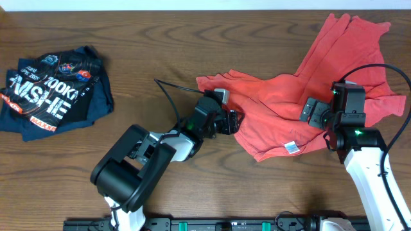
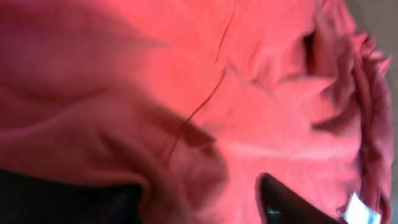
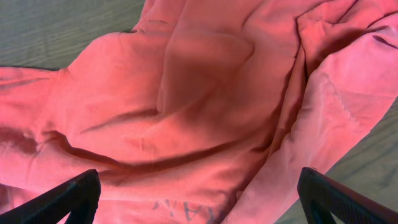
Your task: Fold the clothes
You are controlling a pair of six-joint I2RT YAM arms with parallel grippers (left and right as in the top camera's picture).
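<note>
The coral-red T-shirt [image 1: 273, 102] lies crumpled on the table's right half, with a white neck label [image 1: 291, 147] near its front edge. My left gripper [image 1: 232, 122] is at the shirt's left edge. In the left wrist view the shirt [image 2: 186, 74] fills the frame, and a bunched fold sits between the partly closed fingers [image 2: 199, 186]. My right gripper [image 1: 309, 113] hovers over the shirt's right part. Its fingers [image 3: 199, 193] are wide open and empty above the cloth [image 3: 186, 93]. Faint lettering shows through the cloth there.
A dark navy garment [image 1: 54, 93] with white and orange lettering lies crumpled at the far left. Bare wooden table [image 1: 160, 38] lies between it and the shirt. A black cable [image 1: 168, 96] runs to the left wrist.
</note>
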